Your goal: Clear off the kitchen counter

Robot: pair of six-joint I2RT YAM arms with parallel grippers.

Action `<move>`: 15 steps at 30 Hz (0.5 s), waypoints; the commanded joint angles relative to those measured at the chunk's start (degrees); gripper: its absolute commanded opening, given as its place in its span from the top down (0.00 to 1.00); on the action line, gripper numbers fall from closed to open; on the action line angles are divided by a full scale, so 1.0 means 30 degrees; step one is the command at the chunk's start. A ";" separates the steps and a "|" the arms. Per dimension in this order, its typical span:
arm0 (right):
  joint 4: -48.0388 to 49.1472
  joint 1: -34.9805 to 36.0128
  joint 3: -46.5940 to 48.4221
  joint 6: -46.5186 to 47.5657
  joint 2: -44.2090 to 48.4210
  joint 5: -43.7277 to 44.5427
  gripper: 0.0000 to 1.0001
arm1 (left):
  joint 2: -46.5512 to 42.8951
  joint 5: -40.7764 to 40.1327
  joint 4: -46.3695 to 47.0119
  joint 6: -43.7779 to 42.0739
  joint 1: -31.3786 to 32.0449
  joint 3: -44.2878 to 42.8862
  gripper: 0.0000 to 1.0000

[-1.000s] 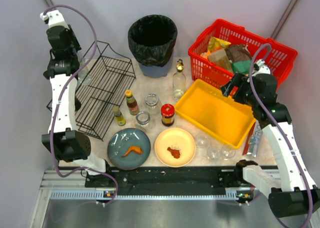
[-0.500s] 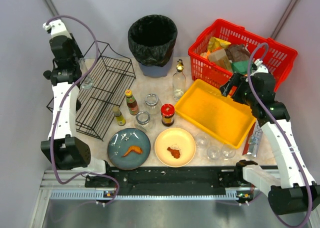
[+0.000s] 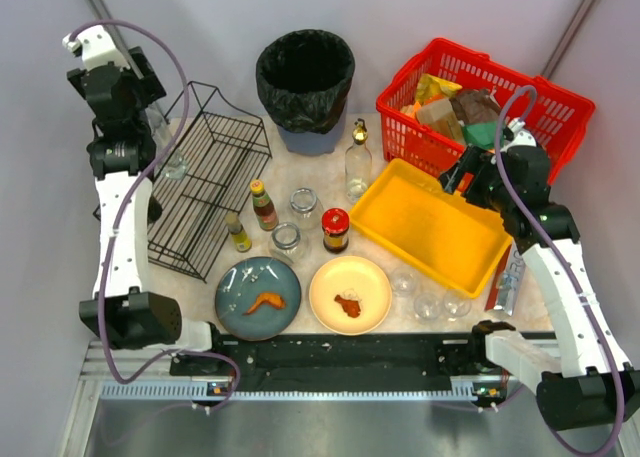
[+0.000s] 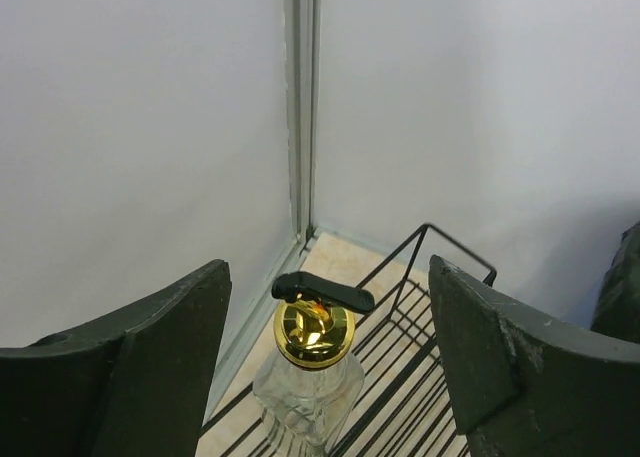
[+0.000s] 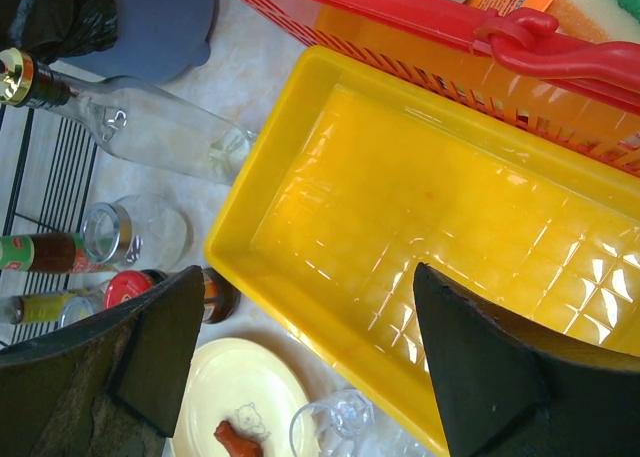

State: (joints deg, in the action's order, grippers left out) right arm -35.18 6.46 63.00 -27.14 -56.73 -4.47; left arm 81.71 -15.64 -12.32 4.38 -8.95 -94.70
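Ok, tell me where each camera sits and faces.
Top external: above and behind the bases, looking down on the beige-pink marbled kitchen counter; left arm and right arm show.
Left wrist: on the left arm, facing the wall corner over a gold-capped clear glass bottle and black wire rack; open left gripper shows.
Right wrist: on the right arm, looking down into the yellow plastic tray; open right gripper shows.
Shared: top and right wrist both show the tray.

Glossy yellow plastic tray (image 5: 420, 227); seemingly glass bottle (image 4: 308, 377).
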 commanded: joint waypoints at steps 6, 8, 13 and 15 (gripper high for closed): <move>0.0565 -0.0249 0.0796 0.0079 0.0599 -0.0444 0.16 | -0.2714 0.1660 -0.1049 0.1643 -0.0122 -0.2389 0.15; 0.0564 -0.0249 0.0884 0.0255 0.0658 -0.0414 0.15 | -0.3154 0.3998 -0.1662 0.1878 -0.0122 -0.2622 0.12; 0.0476 -0.0249 0.1089 0.0373 0.0483 -0.0735 0.14 | -0.3183 1.1471 -0.3569 0.3632 -0.0035 -0.3417 0.10; 0.0476 -0.0249 0.1089 0.0547 0.0395 -0.1348 0.14 | -0.3592 1.3204 -0.3047 0.4715 0.0170 -0.2425 0.10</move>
State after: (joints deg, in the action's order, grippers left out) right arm -35.20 6.46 63.11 -26.96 -56.21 -5.93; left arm 72.18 6.20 -19.86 11.94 -9.06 -103.94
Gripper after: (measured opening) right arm 0.858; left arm 0.903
